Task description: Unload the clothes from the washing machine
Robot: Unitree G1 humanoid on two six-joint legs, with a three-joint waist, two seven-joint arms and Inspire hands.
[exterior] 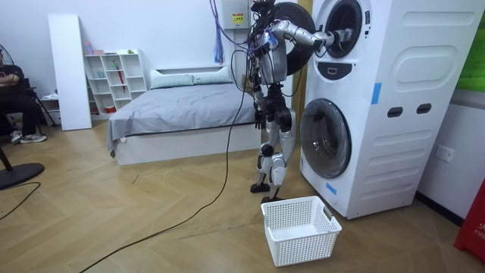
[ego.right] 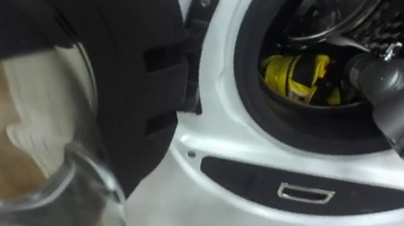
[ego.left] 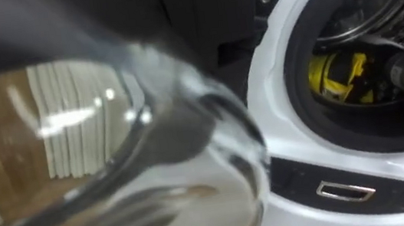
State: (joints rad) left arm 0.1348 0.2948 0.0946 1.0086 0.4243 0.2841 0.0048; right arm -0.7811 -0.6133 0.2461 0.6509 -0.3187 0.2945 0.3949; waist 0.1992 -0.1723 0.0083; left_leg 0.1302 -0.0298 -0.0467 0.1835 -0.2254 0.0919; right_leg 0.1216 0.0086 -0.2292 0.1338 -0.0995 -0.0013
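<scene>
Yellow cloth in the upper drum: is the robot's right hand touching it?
Cannot tell. In the right eye view the right hand reaches in beside the yellow cloth, but the dark drum shows neither contact nor gap.

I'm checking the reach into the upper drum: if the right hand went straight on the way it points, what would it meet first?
Most likely the yellow garment lying in the drum, just ahead of the right hand; depth is unclear, so the gap cannot be judged.

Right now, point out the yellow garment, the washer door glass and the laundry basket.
yellow garment [ego.left: 340,77]: left eye view, its bunched middle.
washer door glass [ego.left: 201,105]: left eye view, curved edge of the bowl.
laundry basket [exterior: 303,244]: room view, front wall.
</scene>
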